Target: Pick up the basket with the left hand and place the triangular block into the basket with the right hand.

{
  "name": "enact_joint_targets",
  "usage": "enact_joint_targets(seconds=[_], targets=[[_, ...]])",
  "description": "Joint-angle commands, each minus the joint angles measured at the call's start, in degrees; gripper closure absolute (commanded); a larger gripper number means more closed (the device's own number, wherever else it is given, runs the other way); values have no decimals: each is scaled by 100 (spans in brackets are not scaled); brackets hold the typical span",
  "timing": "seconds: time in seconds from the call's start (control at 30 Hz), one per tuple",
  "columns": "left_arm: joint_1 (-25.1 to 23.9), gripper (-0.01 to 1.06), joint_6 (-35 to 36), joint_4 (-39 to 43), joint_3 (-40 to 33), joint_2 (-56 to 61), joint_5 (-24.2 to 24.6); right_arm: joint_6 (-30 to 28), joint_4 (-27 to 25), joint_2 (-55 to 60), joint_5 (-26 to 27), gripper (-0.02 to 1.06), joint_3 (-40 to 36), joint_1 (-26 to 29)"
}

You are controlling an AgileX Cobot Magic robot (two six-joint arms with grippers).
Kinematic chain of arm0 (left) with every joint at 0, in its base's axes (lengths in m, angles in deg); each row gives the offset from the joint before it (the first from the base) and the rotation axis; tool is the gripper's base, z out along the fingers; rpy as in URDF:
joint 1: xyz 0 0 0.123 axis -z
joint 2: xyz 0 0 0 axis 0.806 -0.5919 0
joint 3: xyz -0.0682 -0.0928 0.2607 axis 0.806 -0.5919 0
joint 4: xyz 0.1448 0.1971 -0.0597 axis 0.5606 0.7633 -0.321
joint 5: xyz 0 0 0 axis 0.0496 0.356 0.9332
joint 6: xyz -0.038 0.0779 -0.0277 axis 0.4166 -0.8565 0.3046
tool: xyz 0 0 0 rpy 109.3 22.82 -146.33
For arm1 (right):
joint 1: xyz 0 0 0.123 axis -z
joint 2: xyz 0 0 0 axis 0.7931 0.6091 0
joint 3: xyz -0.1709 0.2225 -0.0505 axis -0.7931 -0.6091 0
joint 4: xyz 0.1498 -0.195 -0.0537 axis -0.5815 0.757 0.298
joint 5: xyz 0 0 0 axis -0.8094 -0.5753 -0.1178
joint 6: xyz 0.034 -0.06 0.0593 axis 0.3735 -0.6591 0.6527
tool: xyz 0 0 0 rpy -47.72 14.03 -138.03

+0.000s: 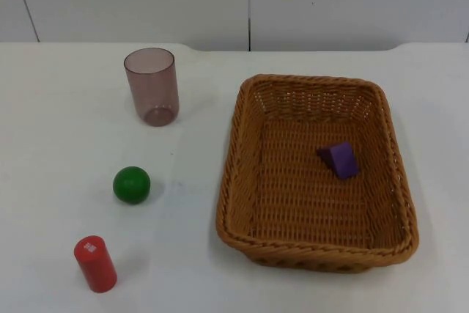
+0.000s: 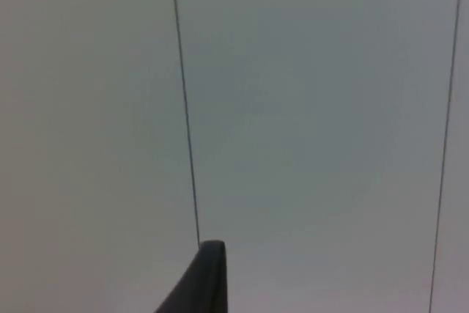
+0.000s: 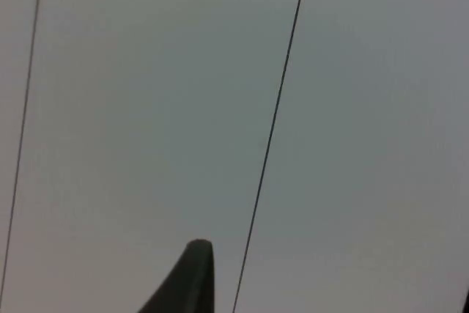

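**Block in the basket, both arms drawn back**

We found the basket (image 1: 316,174) standing flat on the table (image 1: 58,108), toward the right side, with the block (image 1: 341,159) lying on its woven floor, a little right of the middle and touching no wall. We judged the placing step done, since the block sat inside and nothing held either thing.

Our left gripper (image 2: 209,284) faced the wall (image 2: 308,108), one dark fingertip showing against the grey panels; the right gripper (image 3: 192,280) faced the same wall likewise. Each pair of fingers stood apart. We took both arms to be still moving, pulled away from the table.

The block was a purple wedge, a sloping face turned up, resting on a flat side. The basket was a brown wicker rectangle with rounded corners and outward-leaning walls.

To its left stood a cup (image 1: 152,86), a ball (image 1: 131,185) and a cylinder (image 1: 95,263), well apart.
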Motion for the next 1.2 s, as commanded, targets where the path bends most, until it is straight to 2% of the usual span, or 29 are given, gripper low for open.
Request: enact_joint_targets(seconds=[0.0, 0.2, 0.33, 0.4, 0.47, 0.53, 0.67, 0.83, 1.17], targets=[[15, 0, 51, 36, -3, 337, 247, -108, 43, -378, -32, 0, -14, 28], [15, 0, -17, 246, 7, 1452, 474, -108, -138, -906, -139, 0, -14, 28], [-23, 0, -94, 219, 17, 2090, 514, -386, -162, -1181, -852, 0, -14, 16], [-128, 0, -94, 233, 17, 2176, 557, -386, -261, -1253, -874, 0, -14, 16], [-459, 0, -140, 394, 68, 2266, 843, -418, -544, -1343, -874, 0, -14, 16], [-645, 0, -344, 23, 133, 2310, 859, -623, -795, -1343, -930, 0, -14, 16], [-648, 0, -1109, -549, 133, 2333, 728, -688, -980, -1367, -1005, 0, -3, 16], [-580, 0, -1109, -464, 143, 2381, 1006, -688, -1024, -1638, -1068, 0, -3, 16], [-503, 0, -1149, -494, 128, 2687, 1182, -520, -1193, -1829, -1281, 0, 34, -54]])
